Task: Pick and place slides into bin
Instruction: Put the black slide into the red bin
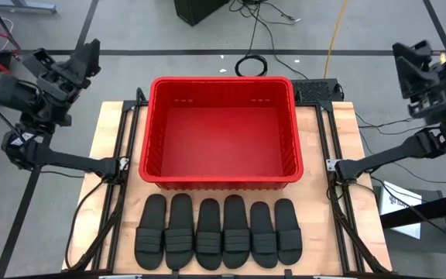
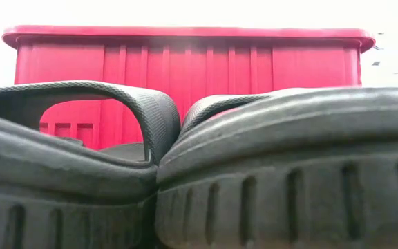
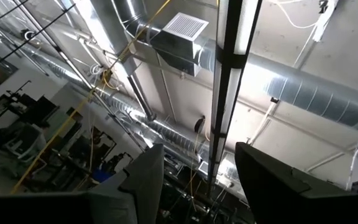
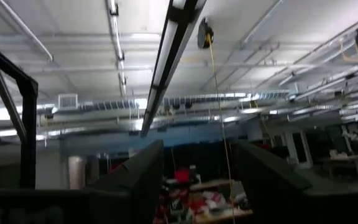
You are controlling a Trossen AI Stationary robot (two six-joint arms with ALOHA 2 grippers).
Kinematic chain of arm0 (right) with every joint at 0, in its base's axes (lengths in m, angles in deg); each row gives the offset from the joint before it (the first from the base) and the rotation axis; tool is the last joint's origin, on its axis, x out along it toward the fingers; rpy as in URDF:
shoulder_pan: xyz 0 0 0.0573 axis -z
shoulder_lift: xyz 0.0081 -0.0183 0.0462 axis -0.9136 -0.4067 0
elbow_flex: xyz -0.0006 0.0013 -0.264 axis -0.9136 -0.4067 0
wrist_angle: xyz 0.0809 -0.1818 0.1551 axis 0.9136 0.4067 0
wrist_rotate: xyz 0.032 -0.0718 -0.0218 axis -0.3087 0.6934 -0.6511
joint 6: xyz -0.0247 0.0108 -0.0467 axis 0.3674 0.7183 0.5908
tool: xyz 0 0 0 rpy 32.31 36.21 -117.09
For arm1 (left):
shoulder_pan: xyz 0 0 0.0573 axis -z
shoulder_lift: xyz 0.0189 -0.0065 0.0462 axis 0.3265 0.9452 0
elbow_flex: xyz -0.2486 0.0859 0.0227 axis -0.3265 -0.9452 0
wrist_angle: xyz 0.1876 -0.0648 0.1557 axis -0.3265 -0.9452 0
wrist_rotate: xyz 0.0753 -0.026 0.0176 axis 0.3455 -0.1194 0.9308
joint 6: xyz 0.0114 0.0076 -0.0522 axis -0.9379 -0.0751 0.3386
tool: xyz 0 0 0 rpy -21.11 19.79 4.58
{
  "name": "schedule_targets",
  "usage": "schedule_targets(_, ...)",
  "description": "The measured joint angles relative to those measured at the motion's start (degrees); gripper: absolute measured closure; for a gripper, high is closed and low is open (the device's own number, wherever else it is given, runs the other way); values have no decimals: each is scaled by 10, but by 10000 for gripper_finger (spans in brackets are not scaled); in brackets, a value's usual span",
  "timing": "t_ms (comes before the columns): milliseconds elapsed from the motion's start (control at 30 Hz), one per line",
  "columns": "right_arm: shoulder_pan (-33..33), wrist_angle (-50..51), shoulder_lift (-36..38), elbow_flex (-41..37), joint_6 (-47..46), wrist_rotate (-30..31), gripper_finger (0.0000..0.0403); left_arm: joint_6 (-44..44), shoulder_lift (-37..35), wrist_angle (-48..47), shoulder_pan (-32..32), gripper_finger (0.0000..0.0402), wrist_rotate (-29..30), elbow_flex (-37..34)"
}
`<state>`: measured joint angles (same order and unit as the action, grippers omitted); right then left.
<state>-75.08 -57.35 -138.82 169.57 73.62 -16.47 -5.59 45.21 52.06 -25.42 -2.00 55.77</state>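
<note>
All six slides [image 1: 215, 232] lie in a row on the table's near edge, touching side by side — none is in the bin [image 1: 221, 171] yet, so the whole job is left. The bin sits just behind them, holding nothing. My left gripper [image 1: 90, 54] and right gripper [image 1: 406, 56] wait raised off the table's far corners, fingers apart, gripping nothing.

Cables and ductwork around a wooden table [image 1: 108, 128]

A black cable coil [image 1: 251, 66] and yellow cord [image 1: 333, 35] lie on the grey floor just beyond the table; overhead, silver ducts [image 3: 316, 93] flank a square vent [image 3: 185, 28].
</note>
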Motion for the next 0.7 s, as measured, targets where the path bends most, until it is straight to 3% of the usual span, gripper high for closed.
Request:
schedule_targets(300,0,322,-165,310,-68,0,209,2,34,-64,0,201,-13,78)
schedule_targets(367,0,321,-161,291,-86,-1,209,2,38,-75,0,201,-14,91)
schedule_targets(567,0,455,-183,282,-179,-2,209,1,57,-83,-1,201,-13,120)
schedule_targets(700,0,519,-210,283,-224,-45,209,2,69,-83,-1,201,-12,124)
